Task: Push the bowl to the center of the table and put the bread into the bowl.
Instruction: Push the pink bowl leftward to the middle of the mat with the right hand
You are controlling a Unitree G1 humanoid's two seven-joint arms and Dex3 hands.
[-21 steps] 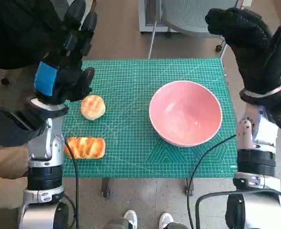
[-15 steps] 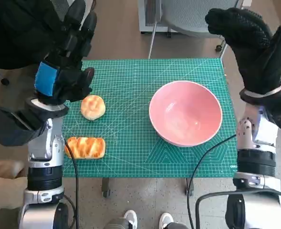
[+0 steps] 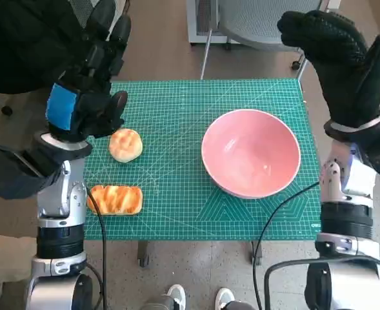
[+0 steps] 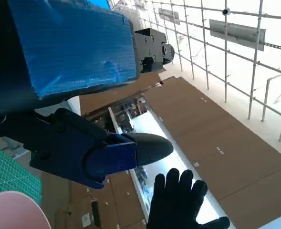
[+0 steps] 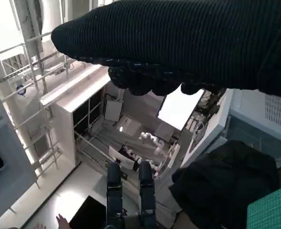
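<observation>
Green mat [image 3: 177, 129] on small table, chair legs behind. No real change vs 0.7 s ago: both hands raised, fingers spread, holding nothing. Round bread [image 3: 125, 144] just below left hand [image 3: 86, 97] fingers; bowl [image 3: 251, 153] left of right hand [image 3: 341, 64], off-centre. Push not begun.

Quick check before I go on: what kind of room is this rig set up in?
Probably a lab or office space, not a kitchen: a small table under a green cutting mat, a wheeled chair base on a plain floor beyond it, and high railed galleries in the right wrist view.
</observation>
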